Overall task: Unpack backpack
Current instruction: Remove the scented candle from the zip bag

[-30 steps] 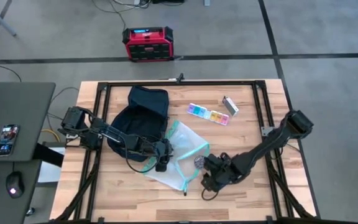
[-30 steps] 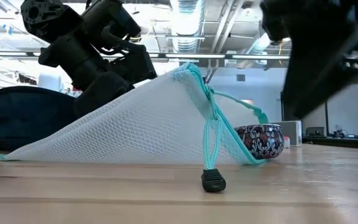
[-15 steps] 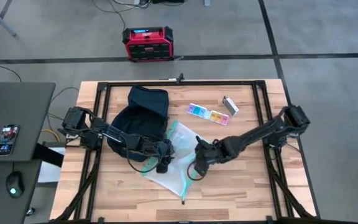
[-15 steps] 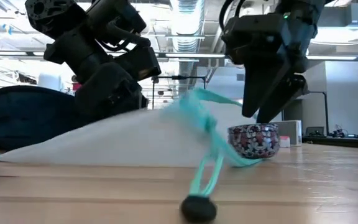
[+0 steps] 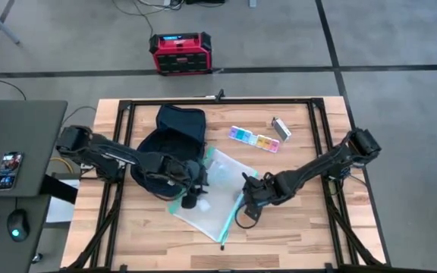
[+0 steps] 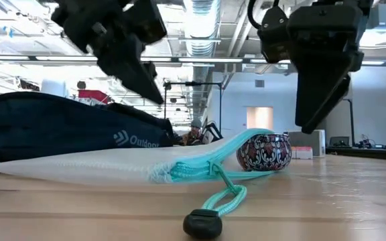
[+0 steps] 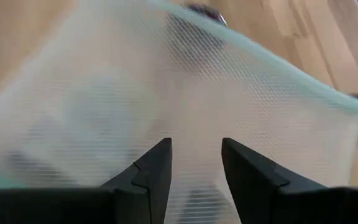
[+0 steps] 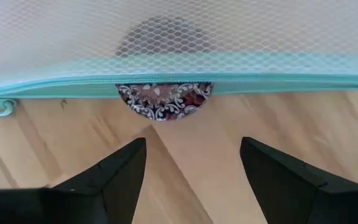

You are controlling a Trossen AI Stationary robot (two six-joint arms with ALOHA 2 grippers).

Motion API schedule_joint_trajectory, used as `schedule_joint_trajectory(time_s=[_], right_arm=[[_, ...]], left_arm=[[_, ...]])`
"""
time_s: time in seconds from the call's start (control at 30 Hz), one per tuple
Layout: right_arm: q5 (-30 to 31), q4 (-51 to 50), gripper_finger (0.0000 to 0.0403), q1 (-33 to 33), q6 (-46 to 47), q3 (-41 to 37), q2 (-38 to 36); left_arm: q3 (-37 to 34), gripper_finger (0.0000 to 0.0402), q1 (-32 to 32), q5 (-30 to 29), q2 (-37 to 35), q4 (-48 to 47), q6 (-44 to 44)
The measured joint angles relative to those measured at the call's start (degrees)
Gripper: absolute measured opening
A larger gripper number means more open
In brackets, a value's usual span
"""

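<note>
The backpack (image 5: 167,144) lies at about ten o'clock on the wooden surface (image 5: 294,235), a soft, rounded navy-teal fabric shape, slumped and open. Just at its four o'clock edge hangs the left tool (image 5: 190,199), fingers a narrow gap apart and holding nothing, above the white mesh pouch (image 5: 217,189). The pouch is flat, fine netted cloth with a teal zip edge and a teal drawstring (image 6: 225,199) ending in a small black toggle (image 6: 203,224). At the pouch's three o'clock side a small round tin (image 6: 264,150) with a dark floral print sits half tucked under the mesh. The right tool (image 5: 250,196) hovers over it, fingers spread wide and empty

The likeliest trouble: closing on the tin could also pinch the netting lying over it, so lifting would drag the whole pouch, and the smooth curved tin could squirt out of the fingers. The loose drawstring might snag a finger. At about one o'clock lie a pastel pill organiser (image 5: 254,139) and a small grey box (image 5: 281,129), close together
</note>
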Motion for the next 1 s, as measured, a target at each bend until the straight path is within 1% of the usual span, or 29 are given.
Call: schedule_joint_trajectory(time_s=[0.13,0.33,0.47,0.73,1.0], right_arm=[[2.14,0.12,0.0256,0.50,-1.14,0.00,0.00],[2.44,0.31,0.0256,0.52,-2.73,0.00,0.00],[2.47,1.79,0.0256,0.50,-3.16,0.00,0.00],[2.72,8.58,0.0256,-1.36,-4.18,0.00,0.00],[4.93,6.93,0.0256,-0.05,-4.23,0.00,-0.24]], left_arm=[[0.01,0.0125,0.04,-3.45,-5.60,-2.17,0.03],[0.01,0.0125,0.02,-3.76,-9.75,-1.67,-0.29],[0.03,0.0125,0.02,-3.81,-10.21,-1.56,-0.08],[0.03,0.0125,0.02,-3.81,-9.96,-1.96,-0.10],[0.03,0.0125,0.02,-3.81,-9.96,-1.98,-0.14]])
